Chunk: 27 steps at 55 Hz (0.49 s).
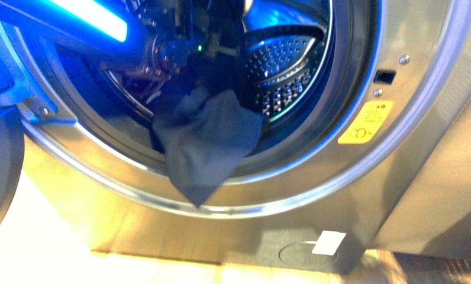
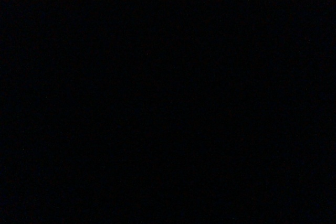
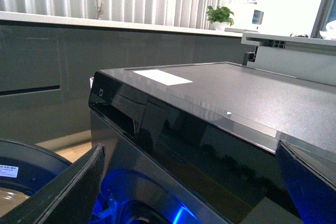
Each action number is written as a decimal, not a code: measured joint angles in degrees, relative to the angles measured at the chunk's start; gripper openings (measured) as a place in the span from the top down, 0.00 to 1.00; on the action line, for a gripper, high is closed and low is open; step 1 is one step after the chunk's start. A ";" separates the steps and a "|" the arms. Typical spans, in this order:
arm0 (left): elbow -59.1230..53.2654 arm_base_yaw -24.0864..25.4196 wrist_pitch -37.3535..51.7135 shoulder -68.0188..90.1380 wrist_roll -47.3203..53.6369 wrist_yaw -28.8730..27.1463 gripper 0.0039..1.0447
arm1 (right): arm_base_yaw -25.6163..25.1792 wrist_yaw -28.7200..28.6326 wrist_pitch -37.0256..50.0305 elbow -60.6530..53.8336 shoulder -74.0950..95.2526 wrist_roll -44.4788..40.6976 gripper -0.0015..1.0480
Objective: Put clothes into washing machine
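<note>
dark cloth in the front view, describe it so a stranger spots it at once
Find the big silver washing machine and its round mouth, lit blue. The clothes hang out over the mouth's lower rim, ending in a point. They are the only soft, matte charcoal thing there, unlike the shiny perforated drum behind.

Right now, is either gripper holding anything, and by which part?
Right gripper: open, holds nothing. Left gripper: inside the washing machine mouth above the dark garment; its wrist view is dark, so a hold cannot be told.
</note>
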 joint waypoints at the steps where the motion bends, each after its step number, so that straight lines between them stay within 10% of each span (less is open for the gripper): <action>1: 0.15 0.00 -0.09 0.02 0.22 -0.20 0.82 | 0.00 0.00 0.00 -0.02 0.00 0.00 0.07; 12: 2.34 -0.04 -3.89 1.16 2.75 -2.99 0.82 | 0.00 0.00 0.00 -0.02 0.00 0.00 0.07; 27: -0.96 -0.04 -1.75 1.62 3.21 -2.54 0.31 | 0.00 -0.02 0.00 0.00 0.00 0.00 0.07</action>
